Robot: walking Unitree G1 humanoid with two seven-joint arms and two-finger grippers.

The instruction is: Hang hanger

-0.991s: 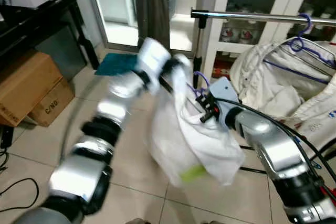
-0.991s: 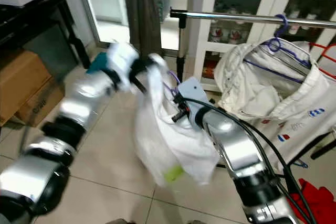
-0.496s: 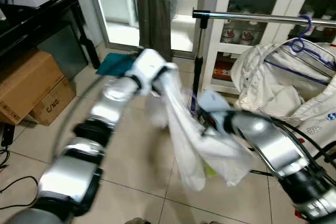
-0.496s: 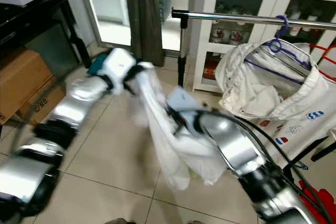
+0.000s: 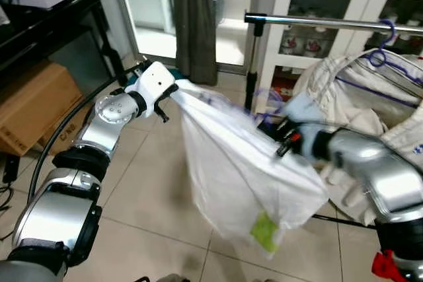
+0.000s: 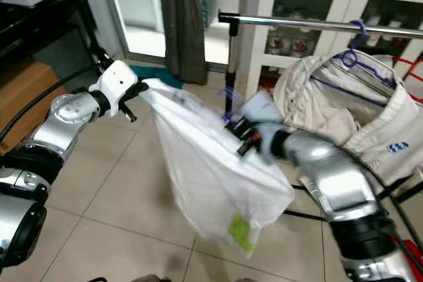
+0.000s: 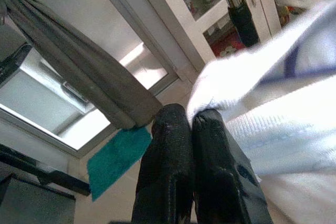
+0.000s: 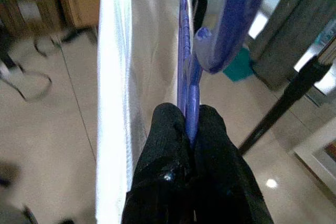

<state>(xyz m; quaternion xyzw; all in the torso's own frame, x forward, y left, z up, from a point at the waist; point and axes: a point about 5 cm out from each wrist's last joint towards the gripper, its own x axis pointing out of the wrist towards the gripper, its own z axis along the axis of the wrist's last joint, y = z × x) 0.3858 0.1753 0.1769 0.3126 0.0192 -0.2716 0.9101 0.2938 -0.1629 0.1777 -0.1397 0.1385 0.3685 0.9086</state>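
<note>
Here, one white garment (image 5: 244, 176) is stretched in the air between the two grippers, above the tiled floor (image 5: 152, 189). The left gripper (image 7: 190, 120) has its two black fingers (image 7: 168, 145) pressed together on a fold of the white cloth, which spreads away from their tips. The right gripper (image 8: 189, 124) has its two fingers (image 8: 165, 150) closed tight on one purple hanger (image 8: 187, 77); the thin plastic runs up out of the pinch between them, and its hook (image 8: 231, 19) curves just beyond the fingertips, with the white fabric hanging right beside them. From the head, the garment sags as a loose pouch below both grippers, with one small green tag (image 5: 264, 231) near its lowest edge. One metal clothes rail (image 5: 330, 23) runs past the right gripper's tips, higher than them and apart from the held hanger. A second purple hanger (image 5: 383, 41) is hooked over that rail, carrying a white jacket (image 5: 350, 97). One dark curtain (image 5: 195, 18) hangs beyond the left fingers, and two cardboard boxes (image 5: 36, 107) sit well off to the left.
</note>
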